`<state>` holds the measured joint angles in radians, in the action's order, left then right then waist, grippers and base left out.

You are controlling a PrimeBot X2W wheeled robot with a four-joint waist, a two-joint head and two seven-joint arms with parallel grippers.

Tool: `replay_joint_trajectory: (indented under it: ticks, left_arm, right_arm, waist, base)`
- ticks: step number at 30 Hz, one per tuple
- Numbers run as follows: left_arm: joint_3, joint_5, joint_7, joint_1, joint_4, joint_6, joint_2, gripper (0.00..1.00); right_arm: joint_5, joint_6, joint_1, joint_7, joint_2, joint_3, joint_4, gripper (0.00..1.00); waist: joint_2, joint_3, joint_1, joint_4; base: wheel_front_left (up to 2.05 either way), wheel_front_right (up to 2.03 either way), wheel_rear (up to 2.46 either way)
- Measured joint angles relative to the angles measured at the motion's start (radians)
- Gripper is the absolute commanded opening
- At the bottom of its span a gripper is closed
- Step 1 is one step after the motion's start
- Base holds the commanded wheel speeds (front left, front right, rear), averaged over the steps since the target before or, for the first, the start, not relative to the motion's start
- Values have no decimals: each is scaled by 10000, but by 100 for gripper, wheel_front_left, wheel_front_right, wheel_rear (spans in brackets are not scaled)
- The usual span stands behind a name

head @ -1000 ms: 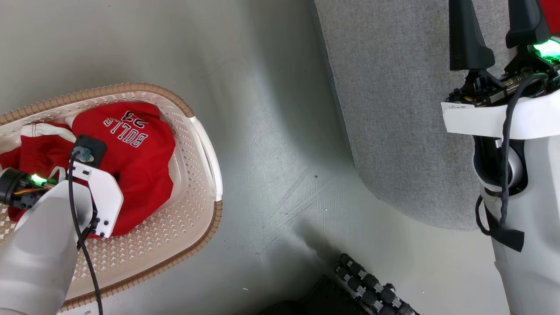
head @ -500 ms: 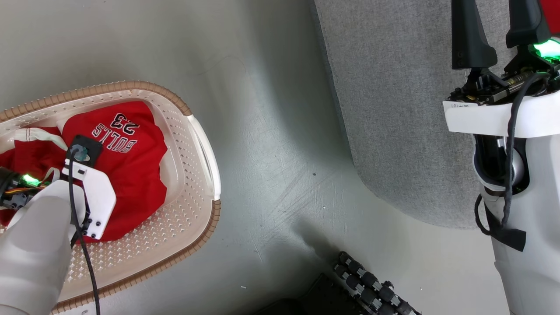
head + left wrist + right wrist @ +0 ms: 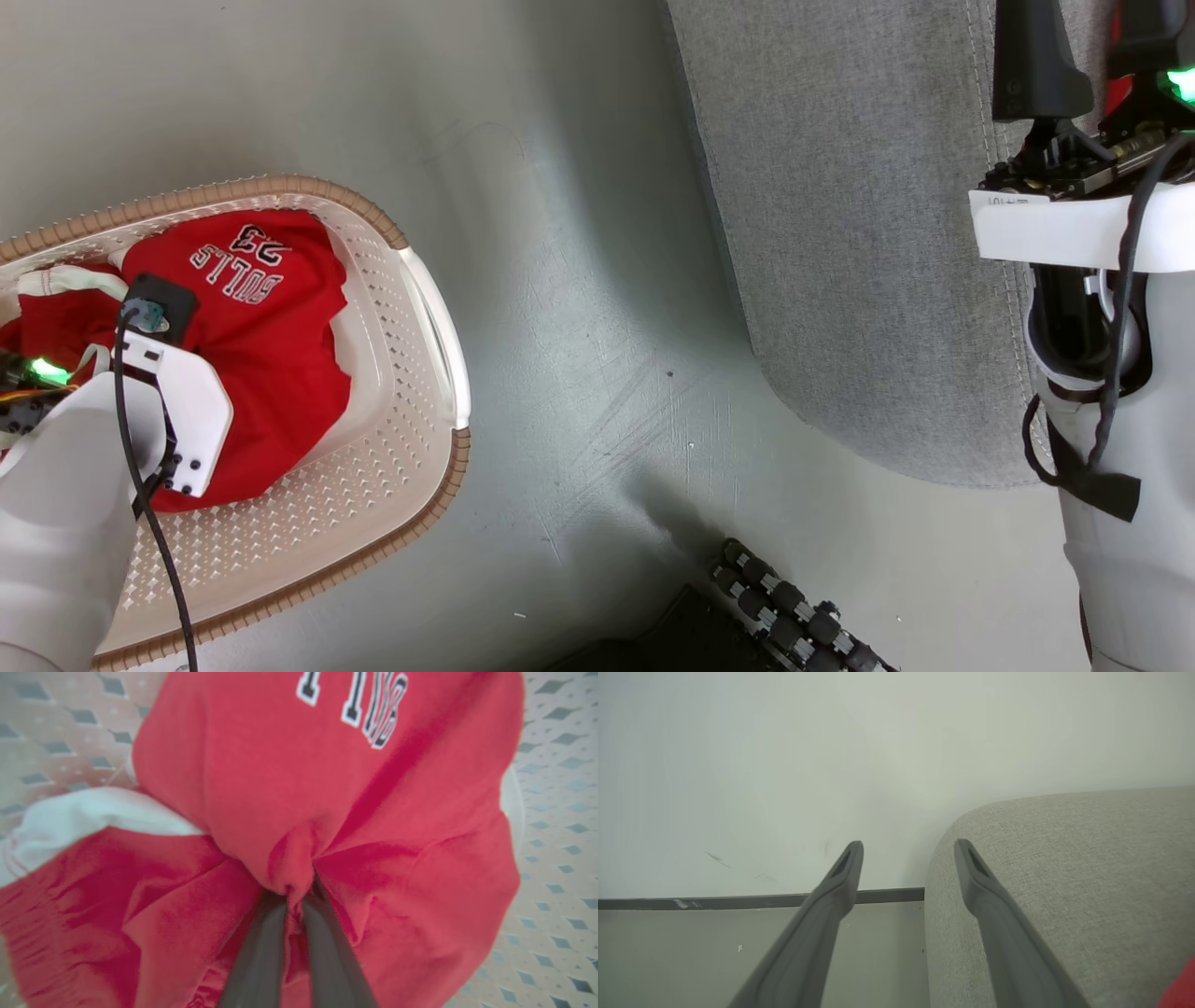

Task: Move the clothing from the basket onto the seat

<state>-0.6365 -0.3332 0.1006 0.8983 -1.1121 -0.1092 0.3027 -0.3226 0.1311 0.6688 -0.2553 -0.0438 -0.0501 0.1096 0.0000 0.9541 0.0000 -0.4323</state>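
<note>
The basket sits on the floor at the left, holding the clothing, a red jersey with dark lettering, beside another red piece with white trim. My left gripper reaches down into the basket, shut on a bunched fold of the red jersey. In the head view my pale left forearm covers its fingers. My right gripper hangs open over the grey seat, with nothing between its fingers. A sliver of red fabric lies on the seat.
Grey-green floor runs between the basket and the seat. My base with black rollers is at the bottom middle. A pale wall with a dark baseboard stands behind the seat's rounded corner.
My left gripper has shut on the jersey, and the fabric has bunched and drawn left under it. My right arm has shifted a little up and to the right over the seat.
</note>
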Motion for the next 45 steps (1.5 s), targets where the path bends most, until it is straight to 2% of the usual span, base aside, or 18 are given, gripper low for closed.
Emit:
replay_joint_trajectory:
  ticks: [6,25,34,45]
  left_arm:
    - [-90,-8,-489,174,44,-92,12,0]
    - [-485,-36,-2178,177,832,-178,-497,0]
    - [-594,-545,-3080,-210,1402,-178,-892,0]
    - [-662,-1321,-3377,-1011,2268,-178,-1126,0]
  right_arm:
    - [-29,0,181,0,0,136,31,100]
    - [276,0,181,0,0,334,-190,100]
    - [602,0,153,0,-4,307,-441,100]
    - [752,-2,-303,0,-127,387,-895,100]
  waist:
    - [0,-115,0,0]
    - [0,-1094,0,434]
    - [0,-1846,0,741]
    - [0,-3041,0,1260]
  base:
    - [0,0,0]
    - [0,0,0]
    - [0,0,0]
    - [0,0,0]
